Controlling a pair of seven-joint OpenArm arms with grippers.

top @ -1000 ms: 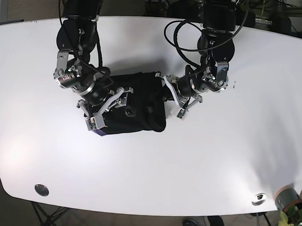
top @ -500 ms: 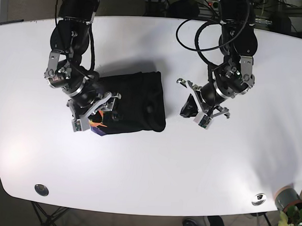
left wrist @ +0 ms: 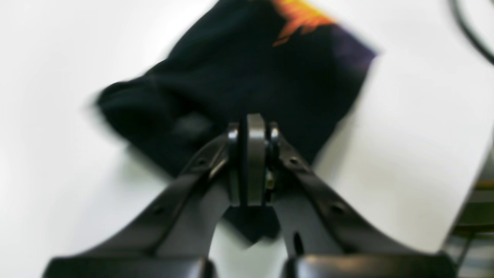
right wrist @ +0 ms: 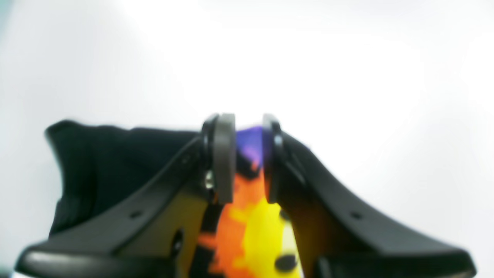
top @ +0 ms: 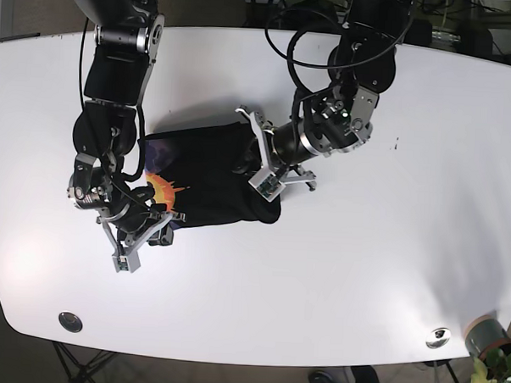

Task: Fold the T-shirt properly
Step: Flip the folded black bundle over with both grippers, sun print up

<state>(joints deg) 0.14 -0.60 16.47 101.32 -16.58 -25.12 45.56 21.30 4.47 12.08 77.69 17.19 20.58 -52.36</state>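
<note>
Left pincer (top: pixel 267 170) back over T-shirt (top: pixel 209 177), closed empty; right pincer (top: pixel 149 230) closing above its edge.

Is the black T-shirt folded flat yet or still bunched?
Folded flat: the black T-shirt with orange print lies in a fairly neat rectangle on the white table.

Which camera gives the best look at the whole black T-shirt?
The base view: the folded T-shirt lies whole on the white table between both arms. The left wrist view shows it blurred behind the left gripper; the right wrist view catches only its print and an edge.
</note>
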